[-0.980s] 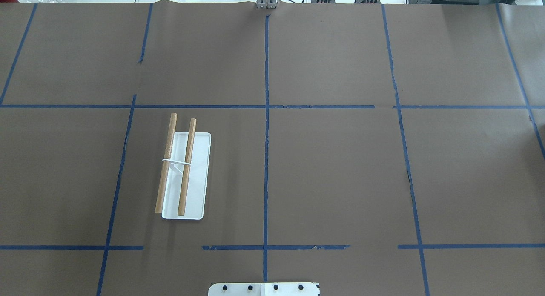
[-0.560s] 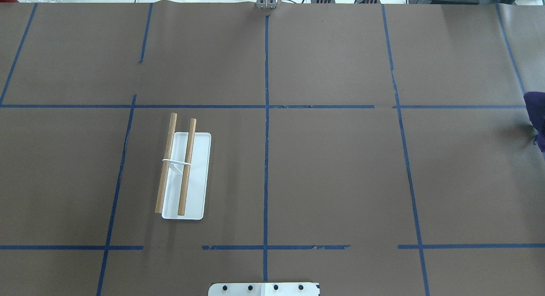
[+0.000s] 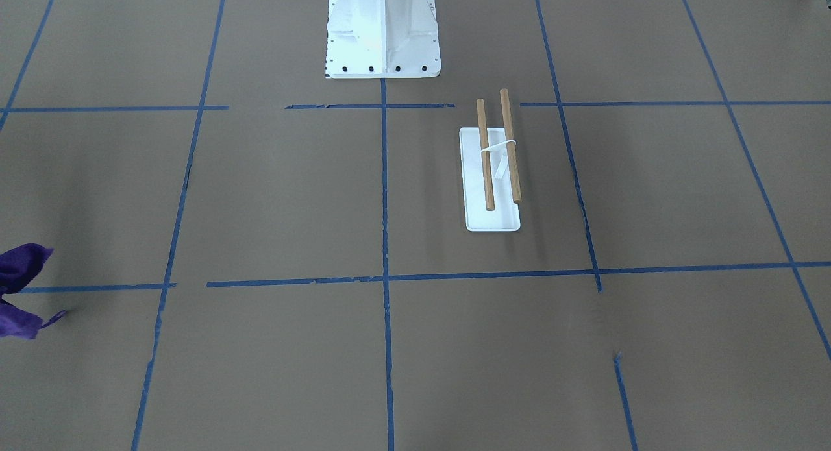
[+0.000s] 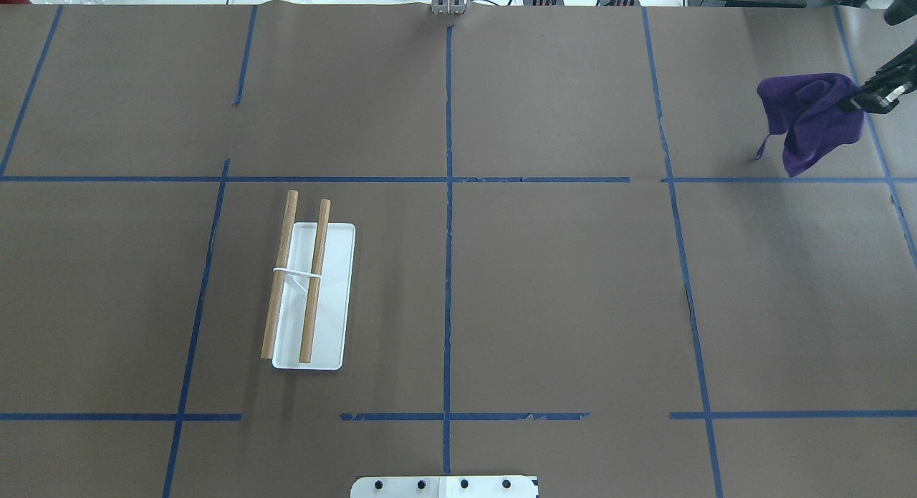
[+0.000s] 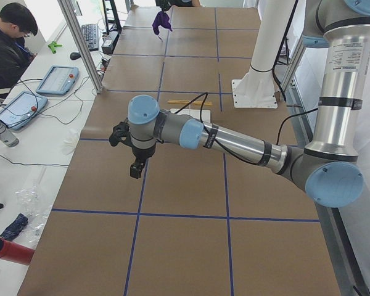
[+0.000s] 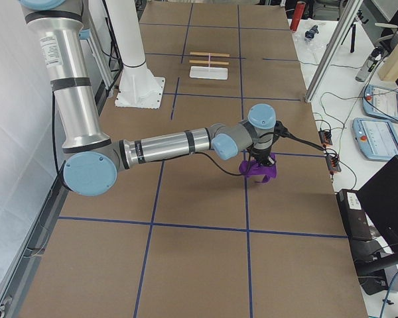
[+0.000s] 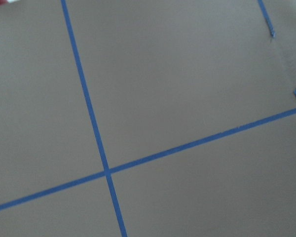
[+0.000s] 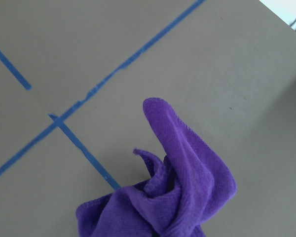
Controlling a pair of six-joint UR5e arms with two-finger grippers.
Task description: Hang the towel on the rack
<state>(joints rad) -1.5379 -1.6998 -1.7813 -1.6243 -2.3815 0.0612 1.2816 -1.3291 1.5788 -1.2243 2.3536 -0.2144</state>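
Observation:
The rack (image 4: 308,283) has two brown wooden rods over a flat white base and stands left of centre on the brown table; it also shows in the front-facing view (image 3: 496,159). A purple towel (image 4: 809,122) hangs crumpled above the table at the far right. My right gripper (image 4: 856,100) is shut on its upper edge. The towel fills the bottom of the right wrist view (image 8: 187,197) and shows in the exterior right view (image 6: 259,170). My left gripper (image 5: 135,169) hovers over the table's left end, far from the rack; I cannot tell whether it is open or shut.
The white bolted robot pedestal (image 3: 383,29) stands at the table's near-robot edge. Blue tape lines cross the table (image 4: 573,269). An operator (image 5: 9,43) sits at a side bench with tablets and cables, beyond the table's far edge.
The towel has come into the overhead view from the right edge. It has moved toward the far side of the table and a little left, held by my right gripper.

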